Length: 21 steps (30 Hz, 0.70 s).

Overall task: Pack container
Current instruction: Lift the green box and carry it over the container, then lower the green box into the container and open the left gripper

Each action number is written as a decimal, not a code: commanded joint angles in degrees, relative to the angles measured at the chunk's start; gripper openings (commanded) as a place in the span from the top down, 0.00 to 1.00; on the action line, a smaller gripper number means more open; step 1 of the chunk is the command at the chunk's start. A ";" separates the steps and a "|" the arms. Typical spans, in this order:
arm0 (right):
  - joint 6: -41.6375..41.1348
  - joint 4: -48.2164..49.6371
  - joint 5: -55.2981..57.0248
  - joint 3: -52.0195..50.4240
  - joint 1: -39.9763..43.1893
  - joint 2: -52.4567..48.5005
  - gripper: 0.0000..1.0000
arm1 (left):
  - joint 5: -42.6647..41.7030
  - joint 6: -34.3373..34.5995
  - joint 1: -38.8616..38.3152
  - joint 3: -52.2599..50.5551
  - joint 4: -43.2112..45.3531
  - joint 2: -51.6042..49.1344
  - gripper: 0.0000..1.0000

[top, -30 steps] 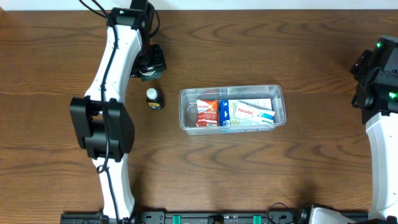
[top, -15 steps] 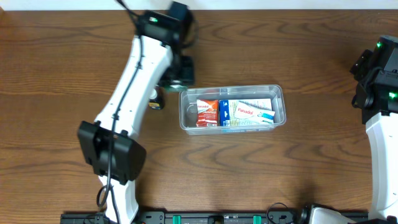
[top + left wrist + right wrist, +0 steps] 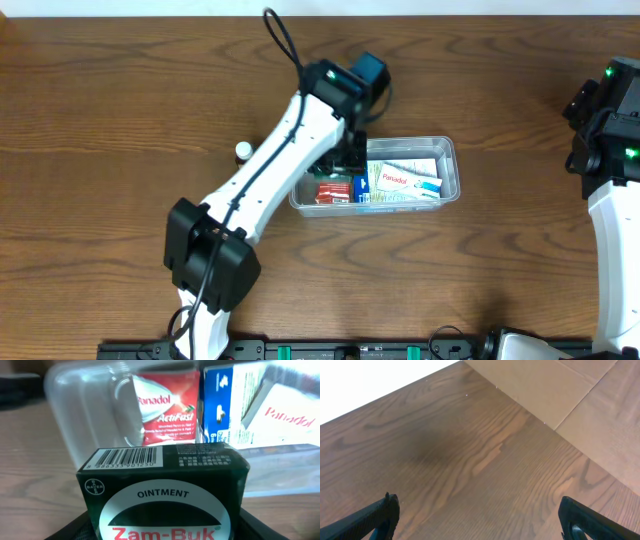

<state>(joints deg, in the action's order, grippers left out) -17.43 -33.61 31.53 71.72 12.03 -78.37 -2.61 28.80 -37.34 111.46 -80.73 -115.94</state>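
Note:
The clear plastic container point(image 3: 450, 165) lies mid-table and holds a red Panadol box point(image 3: 332, 190) and a blue-and-white Panadol box point(image 3: 405, 180). My left gripper point(image 3: 348, 158) hangs over the container's left end, shut on a dark green Zam-Buk ointment box point(image 3: 162, 492). In the left wrist view the container point(image 3: 80, 415) lies just beyond the held box, with the red box point(image 3: 165, 410) and the blue-and-white box point(image 3: 235, 405) inside. My right gripper point(image 3: 480, 520) is open and empty over bare table at the far right.
A small bottle with a white cap point(image 3: 243, 150) stands left of the container, partly hidden by my left arm. Cardboard point(image 3: 560, 390) lies beyond the table edge in the right wrist view.
My left arm has swung right from the far-left table to over the container's left end, carrying the ointment box. The right arm has not moved.

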 commanded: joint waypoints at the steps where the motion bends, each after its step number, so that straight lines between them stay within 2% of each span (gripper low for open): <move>1: -0.76 -0.11 0.79 0.00 0.37 -0.20 0.01 | 0.70 3.93 -0.79 -3.69 1.90 0.20 0.34; 5: -0.76 -0.11 0.79 0.00 0.37 -0.20 0.01 | 0.68 6.14 -0.90 -8.26 5.66 0.20 0.34; 21: -0.76 -0.11 0.79 0.00 0.37 -0.20 0.01 | 0.44 7.06 -0.90 -20.94 20.22 0.20 0.34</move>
<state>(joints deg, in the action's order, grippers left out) -17.43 -33.61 31.55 71.72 12.03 -78.37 -2.63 34.96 -38.35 91.42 -61.49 -115.94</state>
